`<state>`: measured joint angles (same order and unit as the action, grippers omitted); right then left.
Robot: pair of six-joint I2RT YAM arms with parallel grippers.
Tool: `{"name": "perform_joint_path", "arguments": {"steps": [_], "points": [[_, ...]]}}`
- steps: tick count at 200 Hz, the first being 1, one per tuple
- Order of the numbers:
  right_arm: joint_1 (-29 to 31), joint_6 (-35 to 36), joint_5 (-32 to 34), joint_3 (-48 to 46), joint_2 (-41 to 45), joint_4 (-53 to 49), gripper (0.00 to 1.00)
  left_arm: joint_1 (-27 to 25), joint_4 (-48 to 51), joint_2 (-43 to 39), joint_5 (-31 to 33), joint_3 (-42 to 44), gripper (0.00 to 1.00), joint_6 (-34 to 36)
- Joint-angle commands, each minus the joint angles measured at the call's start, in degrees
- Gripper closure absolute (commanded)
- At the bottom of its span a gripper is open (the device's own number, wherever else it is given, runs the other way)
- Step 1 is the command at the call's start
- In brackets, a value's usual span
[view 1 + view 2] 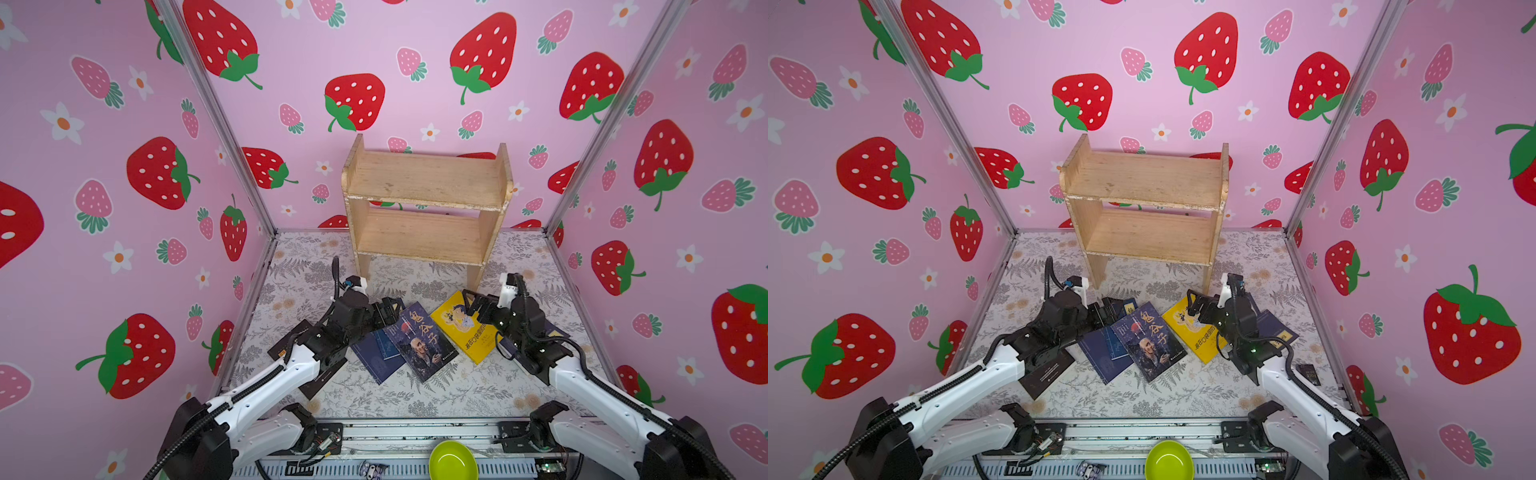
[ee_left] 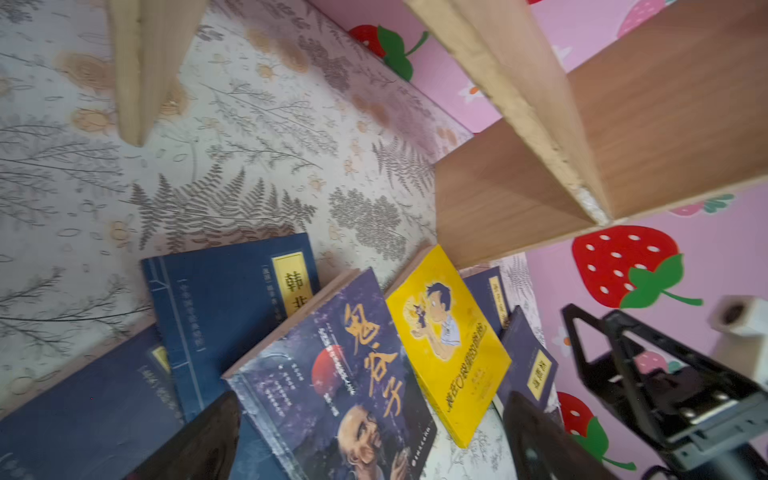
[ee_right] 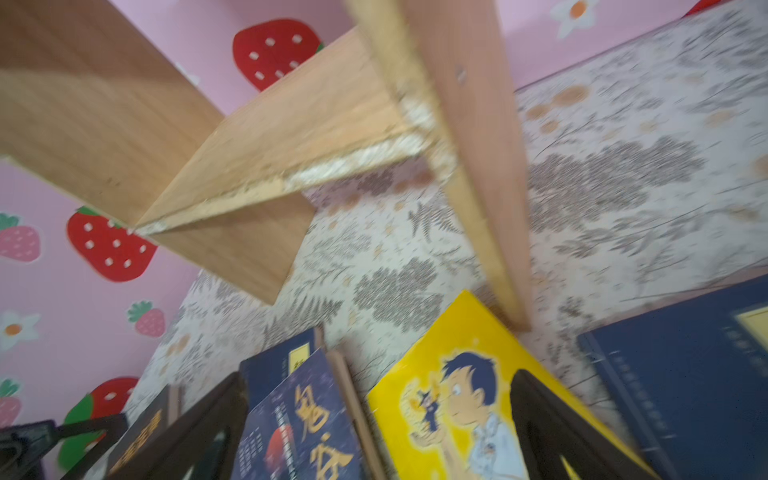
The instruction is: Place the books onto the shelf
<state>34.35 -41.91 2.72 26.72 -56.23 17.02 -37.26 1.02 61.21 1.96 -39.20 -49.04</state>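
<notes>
Left gripper [image 1: 388, 311] hangs high over the far edge of the middle pile, where the dark purple book [image 1: 422, 343] lies tilted on two navy books [image 1: 374, 357]. The right gripper [image 1: 473, 305] is high over the far corner of the yellow book [image 1: 463, 328], just to the right of the purple one. I judge that the step in hand is to take a first book, because both tiers of the shelf [image 1: 428, 178], which stands at the far side of the table [image 1: 415, 399], carry nothing. To do it well, I would take one book only, and by a free edge. The purple one is on top and seems a little raised from the table, so a finger can probably go under it, while the flat navy ones below will be hard to pinch. The two arms are near each other, so one should wait while the other lifts. Both grippers have their jaws fully apart and hold nothing. In the left wrist view the fingers [image 2: 199, 440] stand on either side of the purple and yellow covers; they are too high to touch them. A black book [image 1: 322, 380] lies under the left arm, and two more navy books lie under the right arm.
</notes>
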Motion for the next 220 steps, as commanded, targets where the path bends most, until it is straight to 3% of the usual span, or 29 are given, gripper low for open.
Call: {"name": "perform_joint_path", "arguments": {"steps": [1, 27, 56, 101, 128, 164, 207, 220], "points": [[3.8, -4.8, 3.6, 0.2, 1.1, 0.4, 0.00, 0.0, -2.8, -1.6, 5.3, 0.5, 0.01, -4.8], [3.1, -4.3, 1.4, 0.2, 0.8, 0.0, 0.00, 1.5, -0.1, 0.2, 2.3, -0.7, 0.01, -5.5], [2.9, 4.6, -5.5, 1.0, -6.7, 1.5, 0.00, 1.1, 7.8, 3.0, -0.8, -3.5, 0.05, -6.3], [3.8, 13.1, -12.0, -0.2, -12.4, 4.8, 0.00, -3.4, 11.1, 1.1, -1.4, 0.6, 0.01, -15.1], [4.8, 14.5, -16.4, 0.6, -16.0, 5.6, 0.00, -9.4, 6.5, 1.1, 1.8, 4.7, 0.01, -21.0], [6.9, 14.8, -19.1, -0.2, -20.5, 9.8, 0.00, -17.4, 0.4, 6.9, 7.4, 6.7, 0.00, -24.4], [7.6, 16.3, -16.4, -1.2, -23.7, 13.3, 0.00, -19.0, -15.6, 14.3, 7.3, 11.3, 0.02, -24.6], [7.6, 15.3, -14.2, -0.7, -25.0, 14.3, 0.05, -19.0, -19.9, 15.6, 8.0, 13.0, 0.01, -24.6]]}}
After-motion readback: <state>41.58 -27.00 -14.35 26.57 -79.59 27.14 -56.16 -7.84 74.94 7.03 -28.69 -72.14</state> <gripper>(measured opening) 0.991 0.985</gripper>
